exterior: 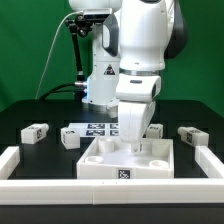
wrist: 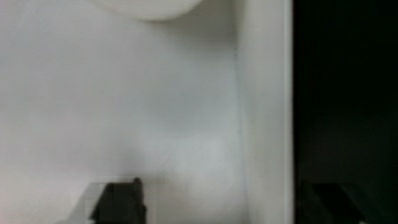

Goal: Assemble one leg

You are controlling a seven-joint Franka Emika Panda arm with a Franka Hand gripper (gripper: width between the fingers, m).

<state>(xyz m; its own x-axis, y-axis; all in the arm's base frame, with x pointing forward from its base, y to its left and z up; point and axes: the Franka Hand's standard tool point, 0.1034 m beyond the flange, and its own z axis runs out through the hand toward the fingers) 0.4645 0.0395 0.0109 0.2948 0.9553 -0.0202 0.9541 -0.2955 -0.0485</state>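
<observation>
In the exterior view my gripper (exterior: 135,152) is lowered onto the large white square piece (exterior: 100,165) near the table's front. Four small white legs with marker tags lie behind it: one at the far left (exterior: 35,131), one beside it (exterior: 70,138), one partly hidden behind the arm (exterior: 156,130) and one at the right (exterior: 190,135). In the wrist view my gripper (wrist: 224,200) is open. One dark fingertip (wrist: 119,200) is over the blurred white surface (wrist: 160,110) and the other (wrist: 331,200) is over the dark table. It holds no leg.
The marker board (exterior: 100,128) lies behind the square piece, in front of the robot base. A low white wall (exterior: 110,196) runs along the front, with side walls at the exterior view's left (exterior: 10,160) and right (exterior: 212,160). A round white shape (wrist: 160,8) shows in the wrist view.
</observation>
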